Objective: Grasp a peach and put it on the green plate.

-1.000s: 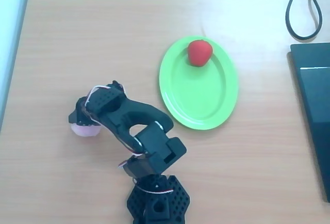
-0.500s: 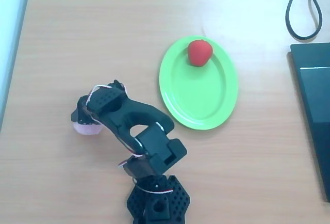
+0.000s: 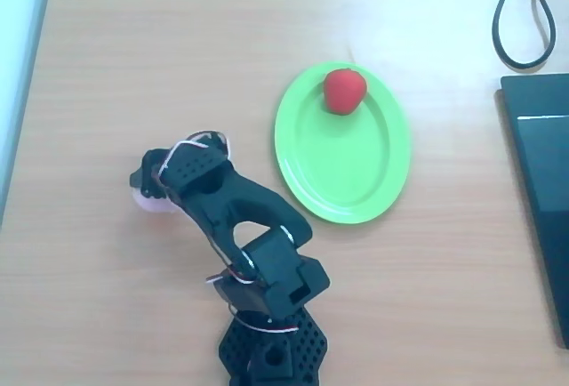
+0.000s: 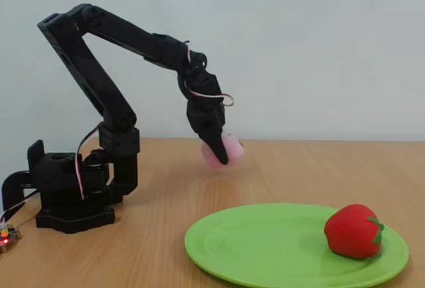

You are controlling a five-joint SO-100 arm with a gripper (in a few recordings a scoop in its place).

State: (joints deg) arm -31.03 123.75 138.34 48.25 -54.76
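One gripper (image 4: 218, 150) grasps the peach (image 4: 226, 150), raised off the table (image 4: 159, 248), beyond the plate (image 4: 265, 248) bearing a strawberry (image 4: 352, 230).

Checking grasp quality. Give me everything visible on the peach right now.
The peach is a small, round, pale pink toy fruit, matte and whitish in places. In the fixed view it hangs clear of the table, clamped in the black pincer, one finger crossing its front. From overhead, the arm hides most of it; a pink sliver shows at the pincer's left. A bit of leaf is discernible at its upper right edge in the fixed view.

Strawberry (image 3: 343, 91) on plate (image 3: 342, 181), peach (image 4: 224, 152) apparently airborne, left of plate
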